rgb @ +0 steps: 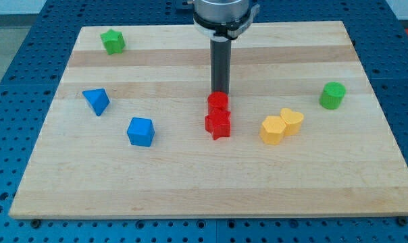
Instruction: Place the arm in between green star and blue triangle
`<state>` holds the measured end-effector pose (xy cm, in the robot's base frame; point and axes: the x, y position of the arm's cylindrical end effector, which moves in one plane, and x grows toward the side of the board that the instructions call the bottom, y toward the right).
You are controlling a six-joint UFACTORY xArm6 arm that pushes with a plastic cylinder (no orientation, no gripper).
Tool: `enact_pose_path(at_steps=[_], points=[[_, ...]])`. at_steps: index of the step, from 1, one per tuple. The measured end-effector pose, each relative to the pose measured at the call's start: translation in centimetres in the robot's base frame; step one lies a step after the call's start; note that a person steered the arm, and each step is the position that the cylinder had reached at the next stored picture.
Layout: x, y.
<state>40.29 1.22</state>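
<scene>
The green star (113, 41) lies near the board's top left corner. The blue triangle (96, 101) lies at the left, below the star. My tip (219, 92) is near the board's middle, far to the right of both. It sits just above a round red block (218, 102), touching or nearly touching it. A red star (218, 125) lies right below that block.
A blue cube (140, 131) lies right of and below the triangle. Two yellow blocks (281, 126) sit side by side right of the red ones. A green cylinder (332, 95) stands at the right. The wooden board (190, 182) rests on a blue pegboard.
</scene>
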Motion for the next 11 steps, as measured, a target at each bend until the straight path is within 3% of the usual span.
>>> enact_pose_path(at_steps=[2, 3, 5, 7, 9, 10, 11], points=[[0.6, 0.0], [-3.7, -0.8], [-15.5, -8.5], [-18.5, -14.8], [-16.9, -14.8], [-8.0, -16.6], [-6.1, -18.7]])
